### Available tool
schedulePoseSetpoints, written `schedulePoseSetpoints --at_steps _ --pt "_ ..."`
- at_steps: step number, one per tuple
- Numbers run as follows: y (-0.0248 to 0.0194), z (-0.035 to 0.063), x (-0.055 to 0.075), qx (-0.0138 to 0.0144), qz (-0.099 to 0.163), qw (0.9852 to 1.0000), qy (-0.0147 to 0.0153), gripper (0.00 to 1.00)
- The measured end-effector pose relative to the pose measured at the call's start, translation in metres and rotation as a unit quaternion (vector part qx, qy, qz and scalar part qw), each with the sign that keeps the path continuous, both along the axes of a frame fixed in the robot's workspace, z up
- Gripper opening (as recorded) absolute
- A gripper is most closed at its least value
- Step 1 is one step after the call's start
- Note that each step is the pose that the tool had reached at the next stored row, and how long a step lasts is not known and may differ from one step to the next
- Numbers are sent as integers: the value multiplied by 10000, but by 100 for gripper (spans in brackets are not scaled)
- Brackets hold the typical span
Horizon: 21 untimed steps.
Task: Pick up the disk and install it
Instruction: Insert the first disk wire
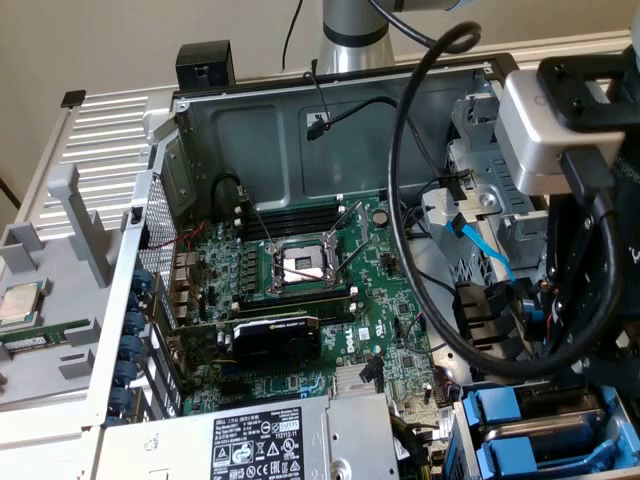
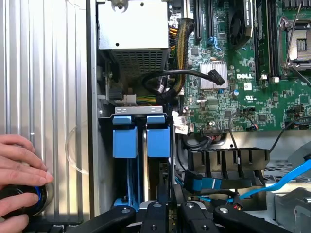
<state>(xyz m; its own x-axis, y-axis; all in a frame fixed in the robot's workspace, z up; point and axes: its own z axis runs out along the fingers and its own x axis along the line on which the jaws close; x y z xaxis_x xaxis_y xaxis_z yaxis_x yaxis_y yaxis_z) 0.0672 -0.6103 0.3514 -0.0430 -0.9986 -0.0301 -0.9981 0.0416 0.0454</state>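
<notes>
While the nearly closed gripper [image 2: 167, 199] seems to pinch the disk [image 2: 159, 143] edge-on, keep it square with its bay [image 2: 141, 112], pressing evenly

Smooth matt blue plastic carrier tabs [image 2: 124, 137], ribbed silvery metal panel [image 2: 48, 87], perforated metal power-supply box [image 2: 133, 29]

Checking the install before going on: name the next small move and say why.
Probably a slow, straight press into the drive bay: the gripper sits in line with the blue-framed disk nearer the motherboard, which stands level with its neighbour there, so seating looks nearly done.
</notes>
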Motion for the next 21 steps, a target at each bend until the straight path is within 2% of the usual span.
schedulePoseSetpoints --at_steps 2,5,8,11,21 --pt "-14 -1 0 21 0 10000 0 16" --pt "-54 -5 0 74 0 10000 0 16" --pt "-70 -10 0 119 0 9999 0 16" --pt "-70 -16 -3 133 1 9999 0 16" --pt "-71 -29 -9 140 53 9999 1 16"
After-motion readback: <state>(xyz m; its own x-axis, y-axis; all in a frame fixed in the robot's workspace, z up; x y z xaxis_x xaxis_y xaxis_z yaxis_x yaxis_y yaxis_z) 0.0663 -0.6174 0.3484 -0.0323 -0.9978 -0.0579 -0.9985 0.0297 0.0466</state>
